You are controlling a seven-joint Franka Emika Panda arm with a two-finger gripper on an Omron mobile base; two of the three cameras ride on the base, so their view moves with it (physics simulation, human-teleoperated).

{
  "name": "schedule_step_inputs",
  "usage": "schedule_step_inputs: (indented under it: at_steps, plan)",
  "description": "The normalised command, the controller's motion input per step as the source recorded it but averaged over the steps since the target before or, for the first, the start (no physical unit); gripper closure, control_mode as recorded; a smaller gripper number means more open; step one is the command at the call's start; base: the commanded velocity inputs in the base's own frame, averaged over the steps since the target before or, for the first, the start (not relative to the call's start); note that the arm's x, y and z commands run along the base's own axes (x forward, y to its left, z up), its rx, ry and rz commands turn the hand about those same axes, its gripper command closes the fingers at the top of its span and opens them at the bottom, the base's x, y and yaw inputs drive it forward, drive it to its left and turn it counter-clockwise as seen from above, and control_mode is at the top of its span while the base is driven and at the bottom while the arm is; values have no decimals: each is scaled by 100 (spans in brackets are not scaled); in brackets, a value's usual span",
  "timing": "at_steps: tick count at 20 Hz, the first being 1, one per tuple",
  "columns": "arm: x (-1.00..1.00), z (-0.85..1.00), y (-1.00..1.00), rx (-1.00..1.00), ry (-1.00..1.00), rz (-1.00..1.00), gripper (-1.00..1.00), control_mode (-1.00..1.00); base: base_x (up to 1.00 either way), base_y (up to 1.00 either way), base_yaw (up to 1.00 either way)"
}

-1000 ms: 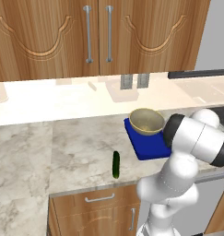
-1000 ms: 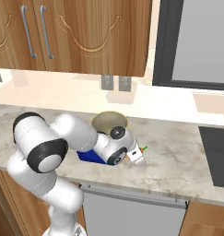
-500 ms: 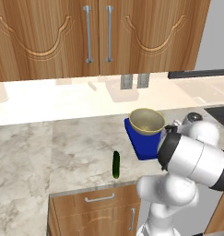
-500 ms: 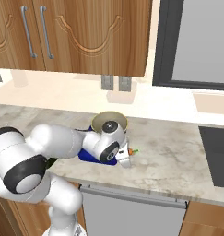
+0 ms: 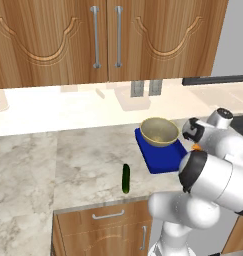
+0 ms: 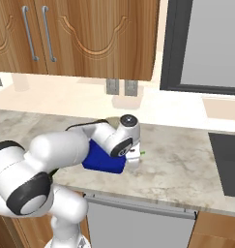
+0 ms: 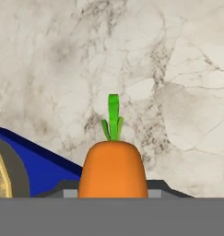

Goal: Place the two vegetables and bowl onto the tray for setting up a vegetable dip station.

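My gripper (image 7: 113,192) is shut on an orange carrot (image 7: 113,169) with a short green top. The carrot hangs over the marble counter just past the right edge of the deep blue tray (image 7: 44,168). From the left base, the gripper (image 5: 195,144) sits at the tray's (image 5: 160,159) right side. The tan bowl (image 5: 159,131) stands on the far half of the tray. The dark green cucumber (image 5: 126,178) lies on the counter left of the tray, near the front edge. From the right base, the gripper (image 6: 133,157) is beside the tray (image 6: 102,161), and my arm hides the bowl.
A dark cooktop (image 6: 227,160) lies at the far right of the counter. Wooden wall cabinets (image 5: 103,35) hang above, with two outlets (image 5: 145,88) on the backsplash. Open marble stretches left of the cucumber and right of the gripper.
The arm's elbow has swung down and outward. The gripper, with the carrot in it, has shifted slightly toward the tray's right edge. Bowl, tray and cucumber have not moved.
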Motion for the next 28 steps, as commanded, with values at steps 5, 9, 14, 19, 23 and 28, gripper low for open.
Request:
schedule_step_inputs:
  at_steps: [5, 9, 14, 19, 23, 28]
  plan:
    - [-2, -10, 36, 0, -2, -1, 100, -100, 0, 0, 0]
    - [0, -18, 48, 0, -7, -4, 100, -100, 0, 0, 0]
    - [-1, -20, 46, 0, -5, -5, 100, -100, 0, 0, 0]
    - [2, -16, 36, 0, -2, -8, 100, -100, 0, 0, 0]
    - [8, -18, 15, 0, -4, -7, 100, -100, 0, 0, 0]
    - [6, -15, 16, 0, -1, -2, 100, -100, 0, 0, 0]
